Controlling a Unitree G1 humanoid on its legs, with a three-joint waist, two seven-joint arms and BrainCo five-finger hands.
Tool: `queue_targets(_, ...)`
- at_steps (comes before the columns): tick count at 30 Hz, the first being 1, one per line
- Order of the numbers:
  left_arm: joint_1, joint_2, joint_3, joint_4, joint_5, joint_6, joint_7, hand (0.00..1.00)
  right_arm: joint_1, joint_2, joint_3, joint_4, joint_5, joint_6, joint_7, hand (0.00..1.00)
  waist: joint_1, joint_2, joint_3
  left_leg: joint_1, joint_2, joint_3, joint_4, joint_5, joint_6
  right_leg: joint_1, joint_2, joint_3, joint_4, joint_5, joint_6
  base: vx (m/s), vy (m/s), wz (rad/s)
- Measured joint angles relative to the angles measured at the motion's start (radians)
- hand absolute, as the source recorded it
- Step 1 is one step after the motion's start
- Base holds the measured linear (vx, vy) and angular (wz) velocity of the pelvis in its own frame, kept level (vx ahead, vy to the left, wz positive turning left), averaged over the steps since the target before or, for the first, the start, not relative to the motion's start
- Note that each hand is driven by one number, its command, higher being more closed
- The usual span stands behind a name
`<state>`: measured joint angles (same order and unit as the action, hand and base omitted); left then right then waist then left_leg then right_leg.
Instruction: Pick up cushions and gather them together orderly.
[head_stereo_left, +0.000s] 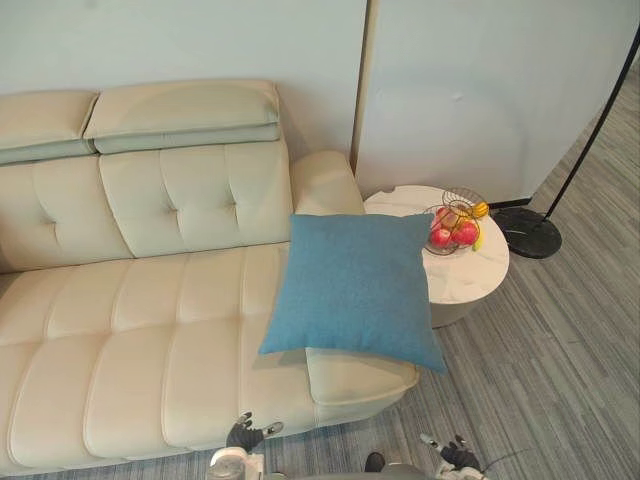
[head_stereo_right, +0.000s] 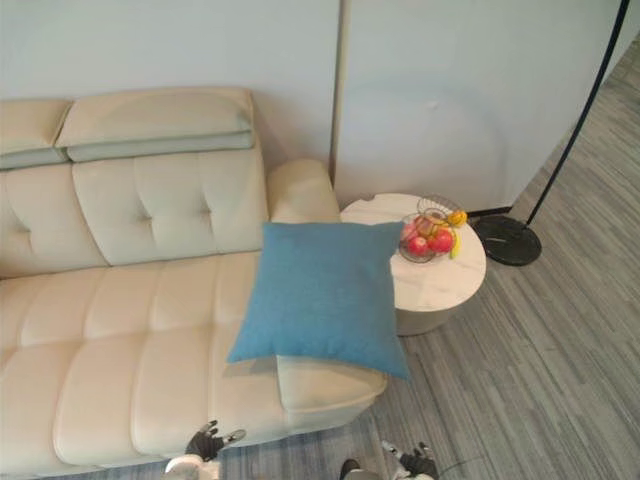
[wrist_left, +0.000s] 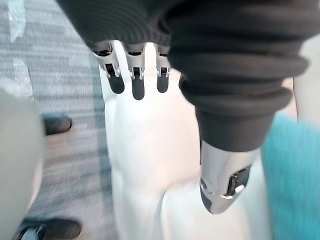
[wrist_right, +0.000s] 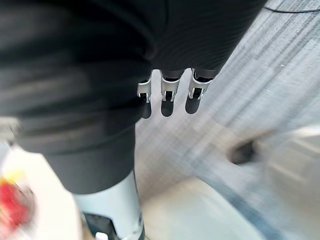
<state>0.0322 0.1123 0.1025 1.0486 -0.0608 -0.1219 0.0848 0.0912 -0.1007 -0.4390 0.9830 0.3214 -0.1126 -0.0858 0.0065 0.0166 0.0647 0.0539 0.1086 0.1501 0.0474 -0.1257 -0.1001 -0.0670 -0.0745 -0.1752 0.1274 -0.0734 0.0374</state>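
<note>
Cushion (head_stereo_left: 352, 287) — one, blue — on sofa (head_stereo_left: 150, 330) end.

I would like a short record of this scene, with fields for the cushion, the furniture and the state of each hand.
cushion: one blue cushion, on the right end of the cream sofa, by its armrest
side table: round, white, right of the sofa, carries a wire basket of fruit
lamp: black base on the floor beyond the table
left hand: low, before the sofa, open, holds nothing
right hand: low, over the floor, open, holds nothing
</note>
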Motion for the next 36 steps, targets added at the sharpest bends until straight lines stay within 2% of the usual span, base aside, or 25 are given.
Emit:
queue_targets(3, 0.000, 0.057, 0.061, -0.070, -0.036, -0.001, 0.004, 0.00, -0.006, -0.072, -0.100, -0.077, 0.009, -0.002, -0.003, 0.00, -0.003, 0.000, 0.000, 0.000, -0.003, 0.000, -0.007, 0.004, 0.004, 0.006, 0.000, 0.002, -0.022, 0.013, -0.001, 0.00, 0.010, -0.01)
queue_targets(5, -0.001, 0.107, 0.115, -0.143, -0.071, -0.008, 0.014, 0.00, -0.008, -0.158, -0.149, -0.169, 0.016, -0.013, -0.011, 0.00, -0.012, 0.001, -0.001, -0.002, -0.006, -0.001, -0.017, 0.009, 0.006, 0.013, 0.001, 0.002, -0.053, 0.031, 0.003, 0.00, 0.000, 0.00)
queue_targets(8, -0.004, 0.149, 0.149, -0.212, -0.105, -0.022, 0.025, 0.00, -0.024, -0.237, -0.178, -0.268, 0.017, -0.033, -0.016, 0.00, -0.022, 0.003, -0.004, -0.007, -0.012, -0.002, -0.044, 0.025, 0.011, 0.011, 0.001, 0.006, -0.092, 0.055, 0.005, -0.01, 0.004, -0.01)
queue_targets(11, -0.019, 0.173, 0.153, -0.259, -0.131, -0.028, 0.031, 0.00, -0.065, -0.262, -0.173, -0.322, 0.068, -0.044, -0.019, 0.00, -0.023, 0.003, -0.005, -0.026, -0.016, 0.000, -0.046, 0.030, 0.012, -0.004, 0.002, 0.012, -0.122, 0.078, 0.004, 0.01, 0.008, -0.05)
queue_targets(13, -0.030, 0.177, 0.150, -0.287, -0.142, -0.029, 0.041, 0.00, -0.085, -0.265, -0.125, -0.362, 0.109, -0.048, -0.016, 0.00, -0.025, 0.003, -0.005, -0.034, -0.017, 0.000, -0.045, 0.030, 0.012, -0.006, 0.003, 0.014, -0.137, 0.088, 0.005, 0.02, 0.008, -0.06)
queue_targets(16, -0.059, 0.194, 0.115, -0.354, -0.181, -0.041, 0.046, 0.00, -0.127, -0.274, 0.019, -0.444, 0.154, -0.053, 0.015, 0.00, -0.025, 0.003, -0.005, -0.056, -0.019, 0.000, -0.044, 0.030, 0.012, -0.017, 0.004, 0.016, -0.163, 0.106, 0.004, 0.00, 0.002, -0.03)
queue_targets(21, -0.151, 0.200, 0.042, -0.423, -0.208, -0.064, 0.046, 0.00, -0.260, -0.291, 0.209, -0.497, 0.153, -0.059, 0.070, 0.00, -0.017, 0.003, 0.004, -0.124, -0.025, 0.001, -0.042, 0.041, 0.020, -0.074, 0.001, 0.023, -0.190, 0.139, -0.002, -0.01, -0.001, -0.02)
queue_targets(25, -0.262, 0.201, -0.016, -0.449, -0.218, -0.071, 0.046, 0.00, -0.356, -0.292, 0.315, -0.537, 0.151, -0.059, 0.086, 0.00, -0.007, 0.002, 0.046, -0.180, -0.025, -0.004, -0.021, 0.042, 0.022, -0.116, -0.002, 0.048, -0.199, 0.175, -0.012, -0.03, 0.007, 0.00)
queue_targets(30, -0.450, 0.219, -0.069, -0.443, -0.219, -0.072, 0.049, 0.00, -0.518, -0.292, 0.388, -0.533, 0.149, -0.059, 0.082, 0.00, 0.000, -0.002, 0.149, -0.291, -0.030, -0.005, 0.044, 0.043, 0.024, -0.206, -0.013, 0.081, -0.193, 0.236, -0.017, -0.09, 0.034, -0.03)
queue_targets(34, -0.573, 0.234, -0.084, -0.379, -0.219, -0.072, 0.085, 0.00, -0.592, -0.285, 0.409, -0.519, 0.148, -0.059, 0.035, 0.00, 0.002, -0.003, 0.213, -0.359, -0.036, -0.004, 0.085, 0.045, 0.032, -0.268, -0.022, 0.101, -0.173, 0.258, -0.013, -0.08, 0.037, -0.02)
queue_targets(36, -0.613, 0.239, -0.086, -0.345, -0.220, -0.072, 0.092, 0.00, -0.626, -0.274, 0.402, -0.491, 0.148, -0.073, 0.011, 0.00, 0.002, -0.003, 0.235, -0.399, -0.033, -0.006, 0.117, 0.044, 0.034, -0.310, -0.023, 0.108, -0.138, 0.258, -0.013, -0.08, 0.012, -0.02)
